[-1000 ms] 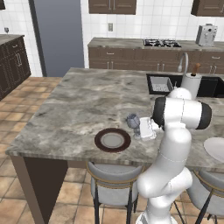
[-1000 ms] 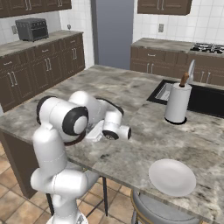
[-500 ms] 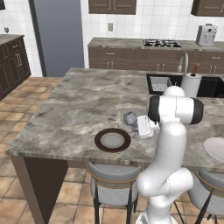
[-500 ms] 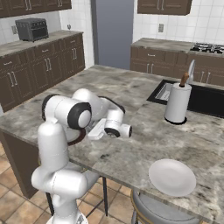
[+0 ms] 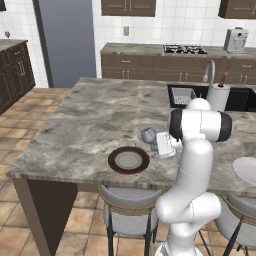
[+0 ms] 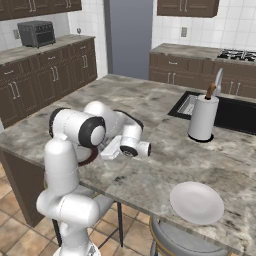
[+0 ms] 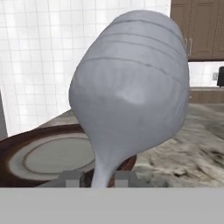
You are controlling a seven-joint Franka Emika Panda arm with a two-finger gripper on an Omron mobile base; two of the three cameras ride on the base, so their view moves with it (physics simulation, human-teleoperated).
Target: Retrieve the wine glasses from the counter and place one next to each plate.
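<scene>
glass (image 5: 148,135): tilted beside the brown-rimmed plate (image 5: 128,160), stem running up at a slant between the fingertips.
gripper (image 7: 98,178): low at the stem, narrowly parted; whether it grips, I cannot tell.
white plate (image 6: 196,202): well apart, no glass by it.

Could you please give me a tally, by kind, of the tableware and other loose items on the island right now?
Plates: 2, brown-rimmed plate and white plate
Wine glasses: 1, wine glass beside the brown-rimmed plate
Paper-towel rolls: 1, paper-towel roll by the sink
Total: 4
</scene>
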